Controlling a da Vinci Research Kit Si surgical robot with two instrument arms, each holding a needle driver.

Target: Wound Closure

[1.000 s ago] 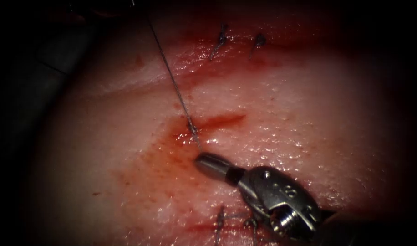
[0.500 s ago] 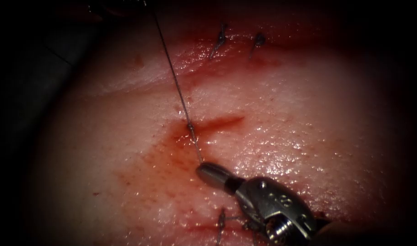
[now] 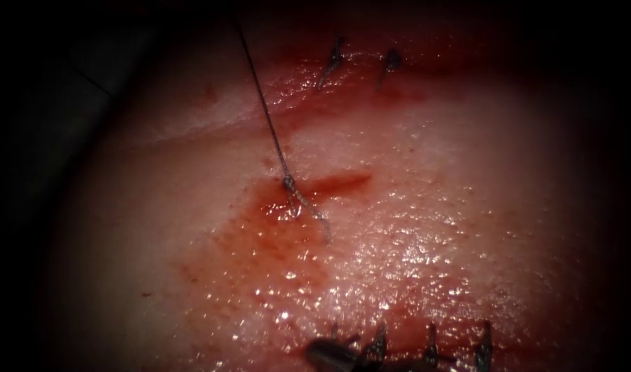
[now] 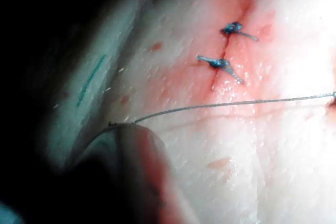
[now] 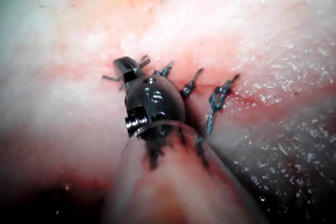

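The left tool (image 4: 111, 125) gripped the thread (image 3: 264, 117) at its tip and held it taut, the line running away from its jaws to a knot (image 3: 288, 182) at the left end of the cut (image 3: 339, 182). Beyond the knot a short loose tail (image 3: 312, 213) lay on the wet tissue (image 3: 467, 207), pointing toward the right tool (image 3: 327, 353). That tool's jaws were closed and empty, just beside a row of stitches (image 3: 431, 344). The thread looked fine, limp and slick, probably best gripped at the tail's free end.
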